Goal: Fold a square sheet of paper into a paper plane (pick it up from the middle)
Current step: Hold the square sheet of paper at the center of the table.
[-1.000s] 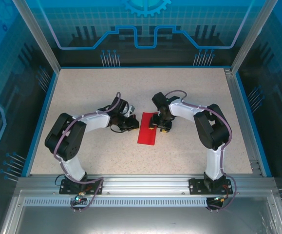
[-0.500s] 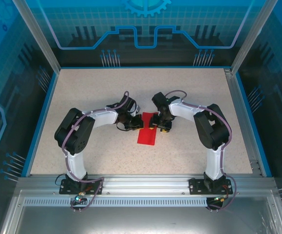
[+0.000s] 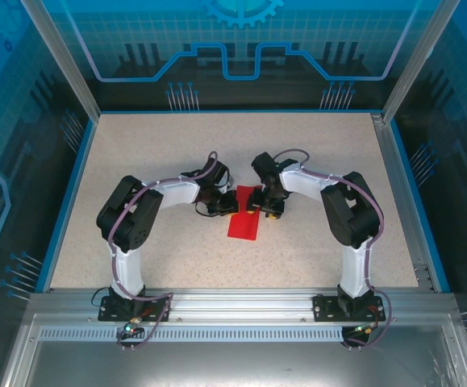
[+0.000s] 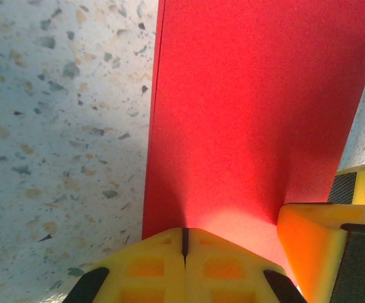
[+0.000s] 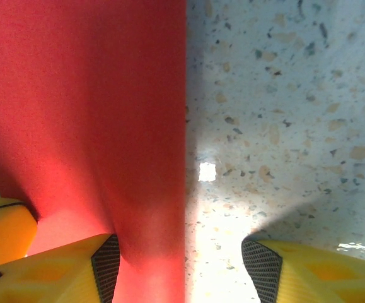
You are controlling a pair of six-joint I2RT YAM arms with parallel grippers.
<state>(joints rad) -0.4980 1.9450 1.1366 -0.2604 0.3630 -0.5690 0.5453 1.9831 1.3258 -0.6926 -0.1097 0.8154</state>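
Note:
The square sheet of paper (image 3: 243, 224) is bright red and lies flat on the speckled table as a long narrow rectangle, not as a paper plane. My left gripper (image 3: 231, 201) is shut, its yellow tips (image 4: 184, 237) resting on the paper (image 4: 251, 107) about midway along its length, near its left edge. My right gripper (image 3: 259, 208) stands open over the paper's right edge (image 5: 87, 95). Its left finger (image 5: 103, 259) is on the red paper and its right finger (image 5: 264, 265) is over bare table. Nothing is held between its pads.
The speckled table (image 3: 152, 153) is ringed by a blue rim and aluminium frame posts (image 3: 394, 129). Both arms bend in towards the middle, their grippers close together. One of the right gripper's fingers (image 4: 314, 252) sits beside the left one.
My left arm has swung right, bringing its shut gripper from beside the paper onto its left edge, about midway along its length. The right gripper and the paper have stayed put.

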